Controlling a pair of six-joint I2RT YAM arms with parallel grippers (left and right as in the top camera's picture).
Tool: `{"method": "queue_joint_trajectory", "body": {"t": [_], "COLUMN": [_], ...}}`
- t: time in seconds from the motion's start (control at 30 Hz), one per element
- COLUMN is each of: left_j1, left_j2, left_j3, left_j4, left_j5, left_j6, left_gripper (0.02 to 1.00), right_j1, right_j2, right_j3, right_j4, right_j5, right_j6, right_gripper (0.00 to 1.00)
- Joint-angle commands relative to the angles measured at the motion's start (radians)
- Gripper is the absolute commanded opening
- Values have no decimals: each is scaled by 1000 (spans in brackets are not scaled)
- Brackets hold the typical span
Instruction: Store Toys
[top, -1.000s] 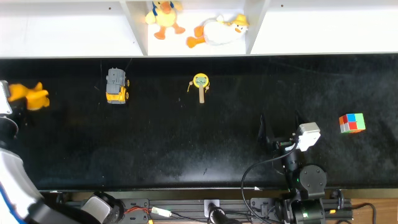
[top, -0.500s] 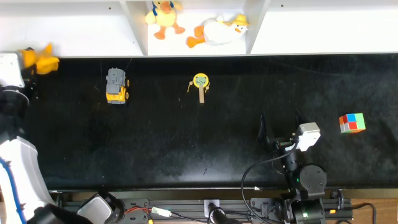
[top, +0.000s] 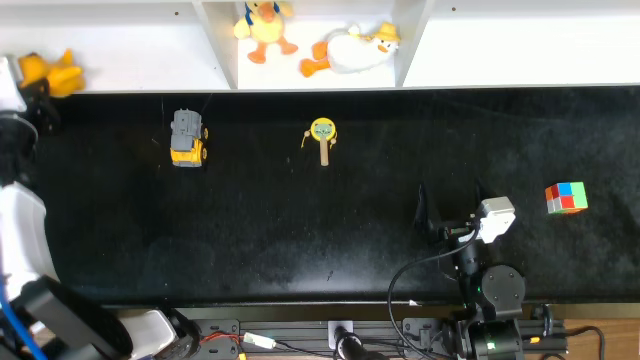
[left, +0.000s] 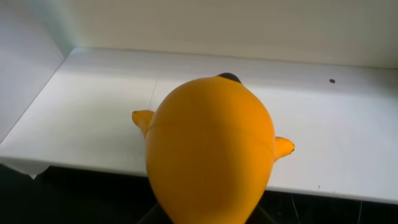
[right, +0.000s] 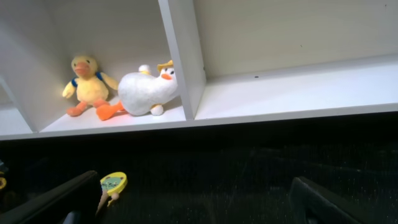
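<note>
- Plush toy (left: 211, 149): plain orange-yellow, with a dark spot at its far edge.
- Duck plush (right: 87, 84): yellow, orange feet, blue at the neck.
- Goose plush (right: 146, 90): white, orange feet.
- Toy truck (top: 187, 137): grey and yellow.
- Paddle toy (top: 322, 135): yellow disc, seemingly green face, tan handle.
- Cube (top: 566, 197): green, blue and red squares.
- Desk (top: 300, 230): black.
- Shelf (top: 120, 50): white.

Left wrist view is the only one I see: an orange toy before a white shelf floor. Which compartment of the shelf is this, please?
Observer: The left compartment; the orange toy is at its front edge, near the far left end.
Operator: Is the middle compartment free?
Observer: No, a yellow duck plush and a white duck plush are in it.
Operator: What lies on the table?
Observer: A toy truck, a yellow toy on a stick and a colour cube.
</note>
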Motion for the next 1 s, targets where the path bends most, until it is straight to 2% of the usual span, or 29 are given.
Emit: {"method": "queue_joint_trajectory", "body": {"t": [0.03,0.23,0.73,1.0], "left_j1": [-39,-78,-101,-102], "left_j2": [56,127,215,222], "left_j3": [102,193,225,225], "left_j4": [-14,-81,-72,-68], "left_j5": [-49,-131,-131,-134], "left_j6": [-34,-43,-65,-65], "left_gripper": [36,36,36,69], "right_j1": [5,5,5,5], "right_j2": [-9,-9,-9,-9], "right_j3": [-13,-13,-13,-13], "right_j4": [6,6,6,6], "right_j5": [-6,-6,-6,-6], "right_j6": [-6,-6,-6,-6], "right_gripper": [993,993,993,993]}}
